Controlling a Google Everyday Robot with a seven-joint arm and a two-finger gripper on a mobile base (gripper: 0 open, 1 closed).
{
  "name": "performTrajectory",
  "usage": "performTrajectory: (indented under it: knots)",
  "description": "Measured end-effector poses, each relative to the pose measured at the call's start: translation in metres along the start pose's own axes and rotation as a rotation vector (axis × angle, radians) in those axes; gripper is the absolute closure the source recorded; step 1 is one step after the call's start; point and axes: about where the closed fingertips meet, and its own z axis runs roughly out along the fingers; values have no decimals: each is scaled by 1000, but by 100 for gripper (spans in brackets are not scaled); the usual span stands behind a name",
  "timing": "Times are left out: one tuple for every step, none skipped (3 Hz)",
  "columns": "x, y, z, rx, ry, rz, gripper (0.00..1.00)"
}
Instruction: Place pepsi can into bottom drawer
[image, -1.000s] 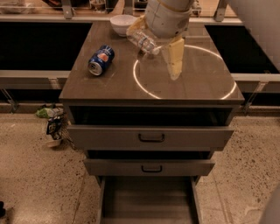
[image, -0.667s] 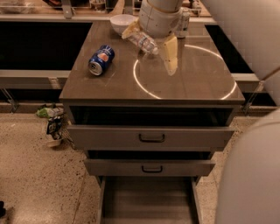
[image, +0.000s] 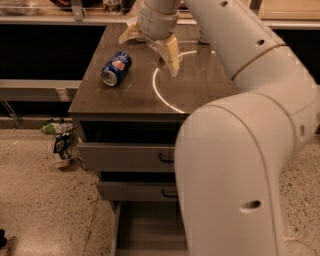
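The pepsi can (image: 116, 68), blue with a round red-white logo, lies on its side on the left part of the brown cabinet top (image: 100, 97). My gripper (image: 150, 45) hangs over the back middle of the top, to the right of the can and apart from it. Its pale fingers (image: 172, 54) are spread open and hold nothing. The bottom drawer (image: 145, 227) is pulled out below, showing a plain grey floor. My arm (image: 235, 170) hides its right part.
A clear plastic bottle (image: 158, 46) lies on the top between the fingers. A ring of light (image: 157, 92) marks the top. The two upper drawers (image: 125, 157) stand slightly out. Litter (image: 61, 142) lies on the speckled floor at the cabinet's left.
The gripper has moved left over the top, closer to the can. My arm's large white elbow has swung into view and now covers the right side of the cabinet.
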Motion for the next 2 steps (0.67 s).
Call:
performTrajectory:
  knots:
    - [-1,-39,33,30,-48,-79,0]
    - [-6,-69,67,29,-79,-144,0]
